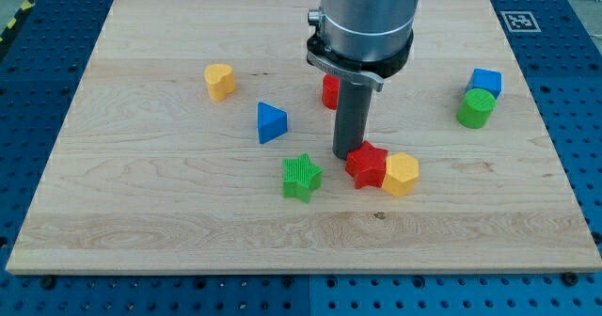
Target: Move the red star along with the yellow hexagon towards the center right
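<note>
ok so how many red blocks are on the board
2. The red star sits just right of my tip, touching the yellow hexagon. Another red block is half hidden behind the arm.

Arm [367, 24] hides most of red block [330, 92].

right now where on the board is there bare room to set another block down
Bare wood runs along the board's bottom edge, below the green star, and on the left past the yellow heart. It is crowded mid-board: my tip touches the red star, which presses the yellow hexagon.
</note>
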`<state>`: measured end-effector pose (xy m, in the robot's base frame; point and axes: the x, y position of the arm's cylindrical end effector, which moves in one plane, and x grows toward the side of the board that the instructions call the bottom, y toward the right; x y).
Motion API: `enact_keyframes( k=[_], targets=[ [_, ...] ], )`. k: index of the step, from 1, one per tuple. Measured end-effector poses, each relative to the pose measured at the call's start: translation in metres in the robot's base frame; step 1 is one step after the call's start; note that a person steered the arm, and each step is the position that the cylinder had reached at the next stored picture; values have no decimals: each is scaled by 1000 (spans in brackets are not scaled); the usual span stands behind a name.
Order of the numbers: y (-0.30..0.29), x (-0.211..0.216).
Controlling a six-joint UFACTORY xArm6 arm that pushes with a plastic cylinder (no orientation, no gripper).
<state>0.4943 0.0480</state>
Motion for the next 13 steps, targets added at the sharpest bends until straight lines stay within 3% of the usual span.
enact_keyframes(
  k=[6, 8, 13],
  targets=[
    [-18, 63],
    [41, 58],
    [98, 55]
  ],
)
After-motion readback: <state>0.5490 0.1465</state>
